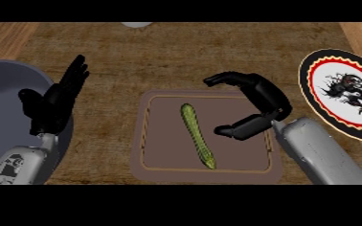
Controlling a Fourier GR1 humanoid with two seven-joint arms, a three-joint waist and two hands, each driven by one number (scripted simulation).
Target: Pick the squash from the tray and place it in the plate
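A long thin green squash (197,135) lies lengthwise on the brown tray (159,158) at the middle of the counter. My right hand (260,100) hovers over the tray's right side, to the right of the squash, fingers and thumb spread in a wide curve and holding nothing. The plate (314,93), white with a dark picture and a red and black rim, sits at the right edge, partly cut off. My left hand (56,100) rests open at the left, fingers up.
A large grey round dish (17,79) lies under my left hand at the left edge. A small white object (136,24) shows at the far edge of the counter. The counter top is brown wood grain.
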